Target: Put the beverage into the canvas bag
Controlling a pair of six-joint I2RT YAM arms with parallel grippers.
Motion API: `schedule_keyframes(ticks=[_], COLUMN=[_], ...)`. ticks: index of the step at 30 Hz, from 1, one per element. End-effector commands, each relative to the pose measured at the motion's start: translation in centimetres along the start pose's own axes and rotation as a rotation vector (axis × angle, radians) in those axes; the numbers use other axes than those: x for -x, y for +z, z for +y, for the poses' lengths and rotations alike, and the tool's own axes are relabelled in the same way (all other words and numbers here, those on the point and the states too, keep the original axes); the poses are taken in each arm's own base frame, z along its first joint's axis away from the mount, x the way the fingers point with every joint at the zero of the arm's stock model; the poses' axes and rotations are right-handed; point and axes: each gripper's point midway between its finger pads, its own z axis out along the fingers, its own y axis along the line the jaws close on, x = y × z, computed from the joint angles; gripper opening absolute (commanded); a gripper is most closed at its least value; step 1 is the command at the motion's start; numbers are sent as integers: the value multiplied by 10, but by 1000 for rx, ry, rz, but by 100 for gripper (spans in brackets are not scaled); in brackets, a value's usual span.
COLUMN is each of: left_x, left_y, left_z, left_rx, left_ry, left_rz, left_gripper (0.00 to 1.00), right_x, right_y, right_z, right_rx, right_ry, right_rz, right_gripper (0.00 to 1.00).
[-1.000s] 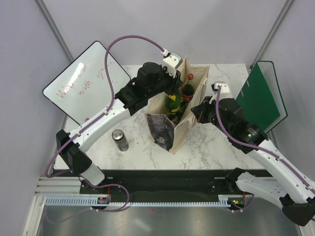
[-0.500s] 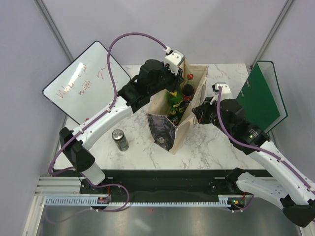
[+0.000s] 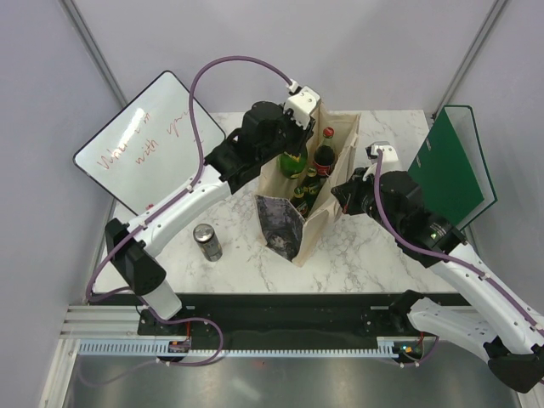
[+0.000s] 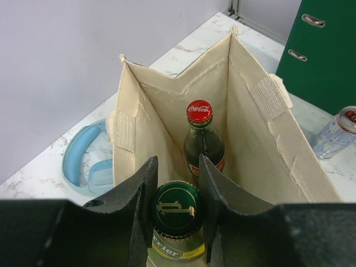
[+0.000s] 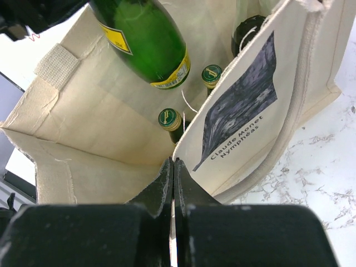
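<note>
– Green bottle [image 3: 293, 160], position?
– Hanging in the mouth of the canvas bag [image 3: 314, 234], left side. Its lower end is inside the walls, above two green-capped bottles [image 5: 168, 118] standing deeper in.
– Hold on it?
– Left tool [image 4: 177, 172] clamped on the neck just under the cap, one finger each side, both against the glass.
– Right tool?
– Right tool [image 5: 173, 166] pinched fully together on the rim of the bag's right wall, cloth between the jaws.
– Else inside?
– Coca-Cola bottle [image 4: 199, 111], red cap, upright toward the far end.
– Outside?
– Can [image 3: 206, 242] upright on the marble surface [image 3: 374, 246], near-left of the bag, apart from it.
</note>
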Motion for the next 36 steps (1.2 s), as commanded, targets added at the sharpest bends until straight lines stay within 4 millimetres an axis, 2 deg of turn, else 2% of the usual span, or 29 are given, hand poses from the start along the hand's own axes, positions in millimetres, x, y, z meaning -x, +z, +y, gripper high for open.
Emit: schedule_keyframes(ticks=[1, 4, 15, 20, 21, 26, 36], left_x=[70, 63, 11, -14, -10, -35, -48], left_y=[-10, -8, 8, 9, 9, 10, 8], left_z=[20, 17, 14, 10, 12, 16, 17], left_rx=[79, 67, 76, 70, 78, 95, 87], left_ry=[52, 43, 13, -18, -26, -65, -133], left_rz=[-224, -220, -134, -90, -115, -79, -58], left_gripper=[2, 2, 2, 2, 2, 2, 3], right_x=[39, 38, 38, 37, 37, 34, 30], right_y=[-16, -15, -13, -13, -12, -10, -9], right_z=[24, 23, 22, 21, 21, 21, 19], right_rx=[89, 87, 81, 77, 74, 76, 69], right_ry=[14, 15, 18, 18, 18, 16, 15], right_rz=[-108, -106, -104, -104, -104, -94, -89], right_gripper=[0, 0, 0, 0, 0, 0, 0])
